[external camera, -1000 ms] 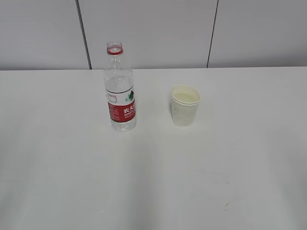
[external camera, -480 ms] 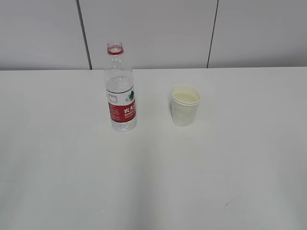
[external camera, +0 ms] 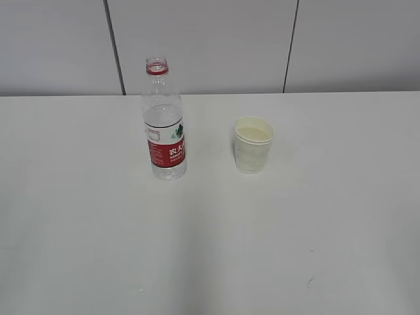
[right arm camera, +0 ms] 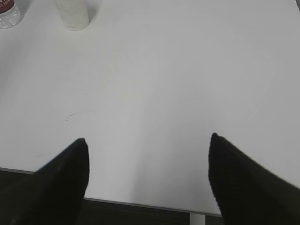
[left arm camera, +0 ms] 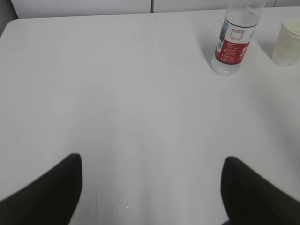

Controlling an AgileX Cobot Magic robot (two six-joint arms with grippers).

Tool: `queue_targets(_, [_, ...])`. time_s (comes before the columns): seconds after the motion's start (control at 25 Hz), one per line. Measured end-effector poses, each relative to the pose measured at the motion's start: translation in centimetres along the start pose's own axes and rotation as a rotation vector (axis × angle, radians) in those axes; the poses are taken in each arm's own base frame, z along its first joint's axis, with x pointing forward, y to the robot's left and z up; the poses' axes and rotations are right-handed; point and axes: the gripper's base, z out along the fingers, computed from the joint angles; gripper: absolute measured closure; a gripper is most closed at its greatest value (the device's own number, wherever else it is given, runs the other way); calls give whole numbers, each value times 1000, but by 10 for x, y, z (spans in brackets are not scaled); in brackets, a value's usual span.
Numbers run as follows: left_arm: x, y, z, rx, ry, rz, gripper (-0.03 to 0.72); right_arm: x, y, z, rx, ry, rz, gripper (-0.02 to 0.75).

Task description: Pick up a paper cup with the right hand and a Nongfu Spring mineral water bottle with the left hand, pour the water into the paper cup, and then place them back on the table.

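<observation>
The Nongfu Spring bottle stands upright and uncapped on the white table, left of centre, with water in its lower part. The paper cup stands upright to its right, apart from it. In the left wrist view the bottle and cup are far off at the top right. My left gripper is open and empty above bare table. In the right wrist view the cup and bottle base are at the top left. My right gripper is open and empty near the table's front edge.
Grey wall panels stand behind the table. A small dark scuff marks the table near the front right. The table's front edge shows in the right wrist view, with dark floor below.
</observation>
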Motion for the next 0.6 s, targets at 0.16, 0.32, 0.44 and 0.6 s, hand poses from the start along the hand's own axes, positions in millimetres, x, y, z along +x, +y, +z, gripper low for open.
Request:
queue_targets(0.16, [0, 0, 0, -1, 0, 1, 135, 0, 0, 0, 0, 0, 0, 150])
queue_targets(0.32, [0, 0, 0, -1, 0, 1, 135, 0, 0, 0, 0, 0, 0, 150])
queue_targets(0.44, [0, 0, 0, -1, 0, 1, 136, 0, 0, 0, 0, 0, 0, 150])
queue_targets(0.6, [0, 0, 0, -1, 0, 1, 136, 0, 0, 0, 0, 0, 0, 150])
